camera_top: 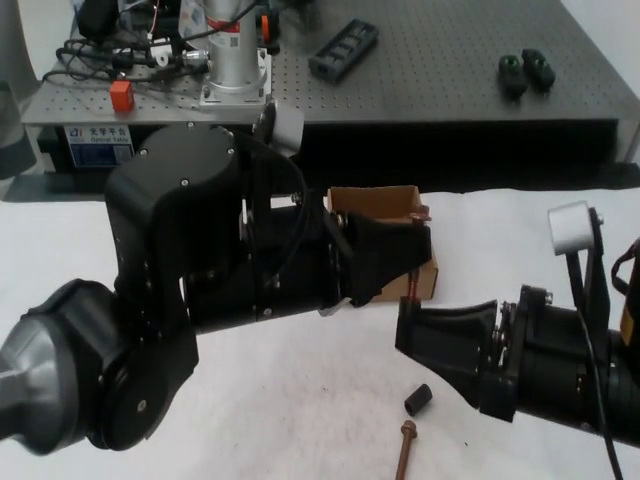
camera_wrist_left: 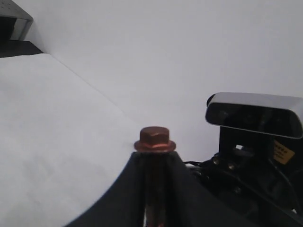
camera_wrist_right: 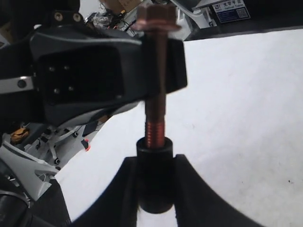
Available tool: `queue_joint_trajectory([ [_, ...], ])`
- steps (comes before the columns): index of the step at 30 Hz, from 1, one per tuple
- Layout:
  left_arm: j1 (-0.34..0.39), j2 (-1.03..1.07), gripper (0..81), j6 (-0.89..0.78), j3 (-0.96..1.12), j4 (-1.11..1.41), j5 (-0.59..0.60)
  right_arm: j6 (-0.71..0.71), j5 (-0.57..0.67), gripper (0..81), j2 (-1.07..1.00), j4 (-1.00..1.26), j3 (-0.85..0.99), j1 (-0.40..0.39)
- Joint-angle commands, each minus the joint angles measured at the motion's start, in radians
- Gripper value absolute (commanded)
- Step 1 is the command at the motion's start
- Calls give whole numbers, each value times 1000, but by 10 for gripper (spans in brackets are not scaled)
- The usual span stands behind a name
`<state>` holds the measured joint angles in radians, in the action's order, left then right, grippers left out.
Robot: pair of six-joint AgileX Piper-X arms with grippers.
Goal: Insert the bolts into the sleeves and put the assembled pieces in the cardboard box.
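Left arm (camera_top: pixel 150 330): large black joints filling the lower left of the high view and extending toward frame centre. Left gripper (camera_wrist_left: pixel 154 160): fingers narrow, clamped on the shank of a copper bolt (camera_wrist_left: pixel 154 139), whose hexagonal head stands just clear of the fingertips. Right gripper (camera_wrist_right: pixel 155 165): at the right side of the high view, pointing toward centre, with its fingers closed on a black sleeve (camera_wrist_right: pixel 154 194). The bolt's threaded end meets the sleeve's mouth; how deep it sits cannot be told. Cardboard box (camera_top: pixel 375 198): centre of the high view, open at the top, directly behind the left gripper and partly hidden by it. Second sleeve (camera_top: pixel 418 399) and second bolt (camera_top: pixel 406 450): lower centre of the high view, lying loose on the white cloth (camera_top: pixel 300 400), near each other but apart, below the right gripper in the frame.
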<state>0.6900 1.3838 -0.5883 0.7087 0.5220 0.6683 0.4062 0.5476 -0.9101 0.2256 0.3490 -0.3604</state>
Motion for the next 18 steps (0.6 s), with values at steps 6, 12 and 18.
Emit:
queue_joint_trajectory([
  [6,0,-13,98,-17,4,22,25,4,-119,42,-1,151,4,-3],
  [12,0,-13,541,-12,4,-58,-67,-81,-334,42,-30,144,32,66],
  [18,28,10,480,142,10,-307,-114,-289,-355,42,-348,-108,314,191],
])
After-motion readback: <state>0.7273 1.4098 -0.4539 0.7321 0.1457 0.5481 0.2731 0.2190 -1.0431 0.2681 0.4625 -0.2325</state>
